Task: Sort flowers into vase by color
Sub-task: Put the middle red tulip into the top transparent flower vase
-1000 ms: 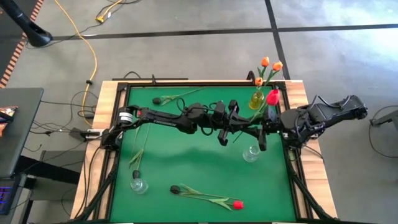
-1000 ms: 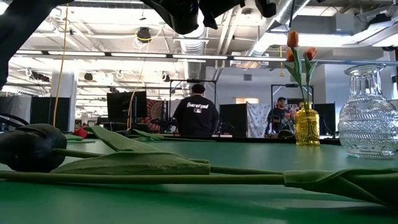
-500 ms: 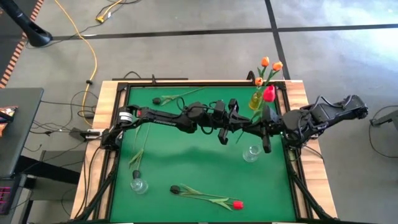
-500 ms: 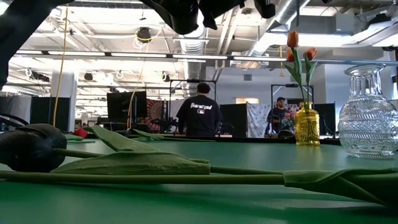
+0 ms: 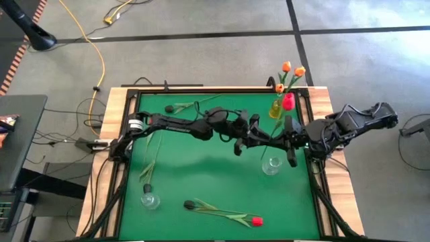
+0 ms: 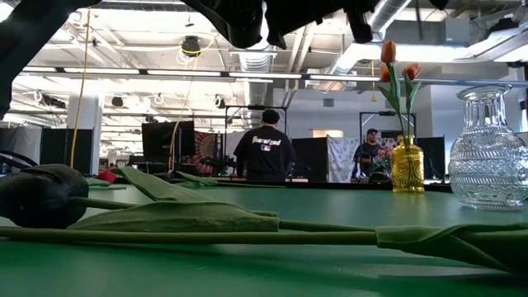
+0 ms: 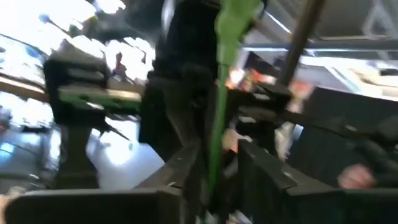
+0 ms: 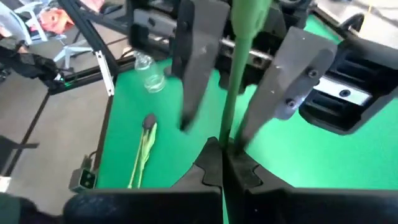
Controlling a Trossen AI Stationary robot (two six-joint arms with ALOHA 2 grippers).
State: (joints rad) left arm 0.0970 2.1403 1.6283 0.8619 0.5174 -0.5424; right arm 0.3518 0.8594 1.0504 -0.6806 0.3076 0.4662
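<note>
Pinching one red tulip (image 5: 289,102) between both: right gripper (image 8: 221,163) clamped on the stem, left gripper (image 7: 211,186) opening to let go. Running stem-long between the arms, head far-right beside the yellow vase (image 5: 277,108), clear vase (image 5: 271,165) just nearer.

Green table (image 5: 201,175), yellow vase (image 5: 276,107) of orange tulips (image 5: 290,70), red tulip (image 5: 289,102), clear ribbed vase (image 6: 488,148)

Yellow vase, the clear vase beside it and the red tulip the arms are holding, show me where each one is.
yellow vase (image 6: 407,165): low view, on its body.
clear vase (image 6: 487,157): low view, on its ribbed belly.
red tulip (image 5: 288,102): high view, on its red head.
</note>
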